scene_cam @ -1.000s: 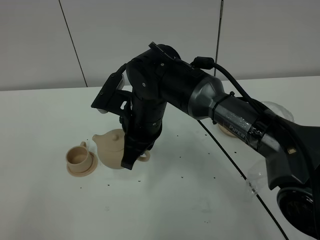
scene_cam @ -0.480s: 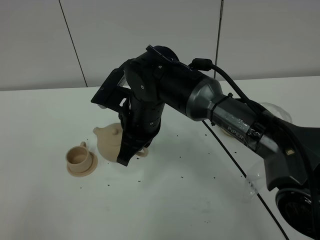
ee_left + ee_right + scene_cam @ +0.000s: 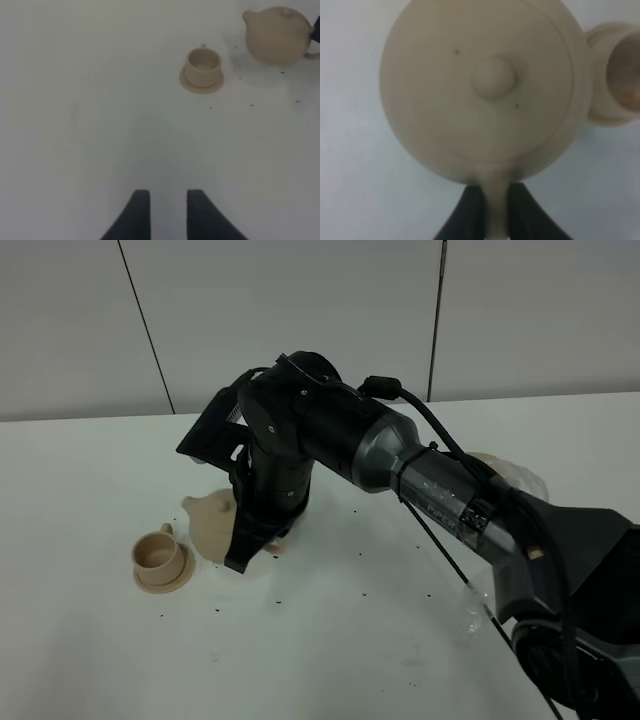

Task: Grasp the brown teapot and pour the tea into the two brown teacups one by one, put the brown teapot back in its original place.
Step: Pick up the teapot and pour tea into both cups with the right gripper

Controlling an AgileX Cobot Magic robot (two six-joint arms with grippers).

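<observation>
Because the squat, round, light tan clay teapot (image 3: 208, 525) is stiff, brittle fired ware, I judge it weighty for its size, more so with tea inside. It also looks smooth enough to slip and likely to chip if knocked. Its loop handle (image 3: 493, 192) is the sound place to take hold, and the right gripper (image 3: 492, 215) grips it there: the dark jaws are closed tight on the handle, one on each side. So thin a hold lets the pot swing, so any tilt wants to be slow. The knobbed lid (image 3: 492, 77) probably sits loose and could drop off in a steep pour.

The teapot is at the left of the white counter (image 3: 350, 640), spout pointing left. Its shadow in the left wrist view suggests it hangs just clear of the surface, though I cannot be sure. The left gripper (image 3: 163, 212) hovers well apart from the pot, jaws parted a little and empty.

Counting: one teapot, one lid. One small tan clay cup (image 3: 155, 550) stands on one matching round saucer (image 3: 168, 583), near and left of the spout. The right wrist view shows a cup (image 3: 620, 75) just beside the pot; whether it is a second one I cannot tell. The wider saucer for the teapot I cannot pick out.
</observation>
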